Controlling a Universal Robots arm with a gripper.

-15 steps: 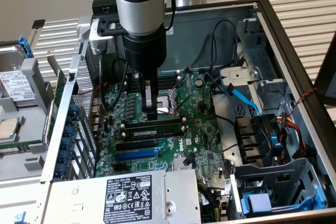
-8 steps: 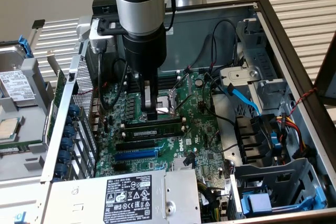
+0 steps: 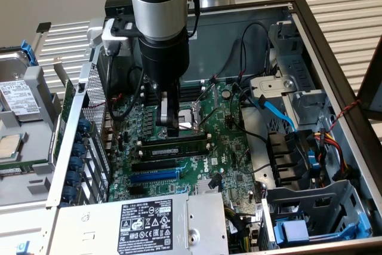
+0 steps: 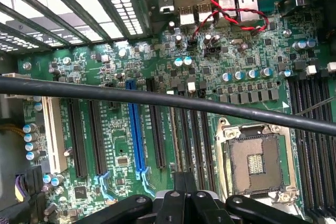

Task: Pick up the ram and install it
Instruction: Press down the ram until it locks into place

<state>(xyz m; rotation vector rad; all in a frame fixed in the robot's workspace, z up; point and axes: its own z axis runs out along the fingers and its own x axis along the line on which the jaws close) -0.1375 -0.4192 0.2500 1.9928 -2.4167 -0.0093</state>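
Exterior view: the gripper (image 3: 172,128) hangs over the motherboard (image 3: 230,141) with its fingers pressed together, holding nothing — its tips just above the ram (image 3: 173,146), which lies seated lengthwise in a black slot, between the CPU socket (image 3: 192,116) and the blue expansion slot (image 3: 154,176).

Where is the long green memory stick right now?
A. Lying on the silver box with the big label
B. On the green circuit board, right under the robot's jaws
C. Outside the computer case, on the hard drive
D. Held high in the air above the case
B: the ram stands on edge on the motherboard, just below the shut jaws and next to the empty black slots.
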